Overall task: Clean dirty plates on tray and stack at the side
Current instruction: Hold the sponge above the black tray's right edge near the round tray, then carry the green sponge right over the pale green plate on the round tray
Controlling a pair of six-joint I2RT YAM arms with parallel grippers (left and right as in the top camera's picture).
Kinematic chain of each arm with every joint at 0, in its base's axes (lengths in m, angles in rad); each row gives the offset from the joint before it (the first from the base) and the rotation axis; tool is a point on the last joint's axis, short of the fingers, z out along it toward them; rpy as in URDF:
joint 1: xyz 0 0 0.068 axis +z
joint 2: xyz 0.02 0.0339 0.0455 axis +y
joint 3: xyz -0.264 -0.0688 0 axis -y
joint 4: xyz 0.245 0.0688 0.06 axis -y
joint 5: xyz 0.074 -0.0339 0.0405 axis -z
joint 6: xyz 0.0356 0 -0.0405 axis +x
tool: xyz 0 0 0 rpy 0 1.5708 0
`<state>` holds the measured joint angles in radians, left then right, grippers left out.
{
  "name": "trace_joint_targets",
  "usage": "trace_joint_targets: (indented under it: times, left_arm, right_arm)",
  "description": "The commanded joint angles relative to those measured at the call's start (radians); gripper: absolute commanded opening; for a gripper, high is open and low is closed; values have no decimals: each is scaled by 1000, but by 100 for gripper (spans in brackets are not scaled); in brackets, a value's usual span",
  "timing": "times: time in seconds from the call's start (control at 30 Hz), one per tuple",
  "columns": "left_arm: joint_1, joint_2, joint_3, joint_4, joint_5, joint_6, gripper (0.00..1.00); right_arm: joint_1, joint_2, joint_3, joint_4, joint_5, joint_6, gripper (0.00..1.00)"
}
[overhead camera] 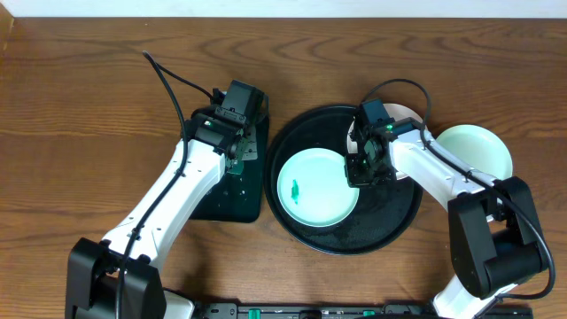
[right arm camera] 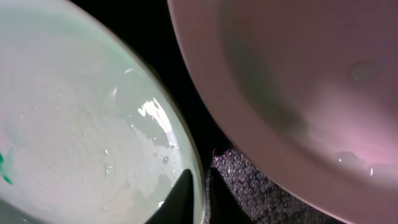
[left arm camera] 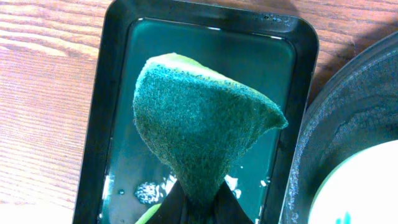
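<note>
**Right jaws on the rim of the smeared plate; left jaws gripping a sponge**

The right gripper [right arm camera: 200, 196] is down low on the black tray [overhead camera: 390, 221]. Its two fingers [right arm camera: 180, 198] are drawn almost together, and the rim of the smeared mint plate [right arm camera: 81, 124] runs between them. One tip is over the plate's wet inside, the other over the tray's bare floor. It looks pinched on that rim. The plate spreads away from the jaws on the inner-finger side, with its dark green smear [overhead camera: 294, 189] towards the far edge. Just beyond the outer finger is the white plate [right arm camera: 298, 81], close to the mint one but not touching it. The arm covers most of it from above, so I cannot tell whether it lies flat. Farther out on that side, off the tray, the second mint plate [overhead camera: 474, 151] sits on the table [overhead camera: 89, 89].

The left gripper [left arm camera: 196, 202] is clamped on the bottom of a folded green sponge [left arm camera: 199, 124]. Below the jaws is the rectangular green tray [left arm camera: 93, 124], which holds some liquid.
</note>
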<state>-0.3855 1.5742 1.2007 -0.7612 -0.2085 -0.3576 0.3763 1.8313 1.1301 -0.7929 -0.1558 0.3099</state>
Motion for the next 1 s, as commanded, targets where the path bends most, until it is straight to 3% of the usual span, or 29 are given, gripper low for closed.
trace_joint_targets:
  times: [0.0, 0.4, 0.47, 0.53, 0.6, 0.67, 0.97]
  left_arm:
    - [-2, -7, 3, 0, -12, 20, 8]
    - [-2, -7, 3, -14, 0, 20, 8]
    - [-2, -7, 3, -14, 0, 20, 8]
    - [-2, -7, 3, -14, 0, 20, 8]
    - [-2, -7, 3, -11, 0, 20, 8]
    - [-2, -7, 3, -7, 0, 20, 8]
    - [-2, -7, 11, 17, -1, 44, 8]
  right_arm:
    - [-8, 3, -1, -4, 9, 12, 1]
    - [-8, 3, -1, -63, -6, 11, 2]
    - [-8, 3, -1, -56, -5, 11, 12]
    - [-9, 3, -1, -46, 2, 11, 15]
    - [-12, 3, -1, -33, 2, 11, 14]
    - [-13, 3, -1, -29, 1, 11, 1]
    - [11, 3, -1, -48, -14, 19, 2]
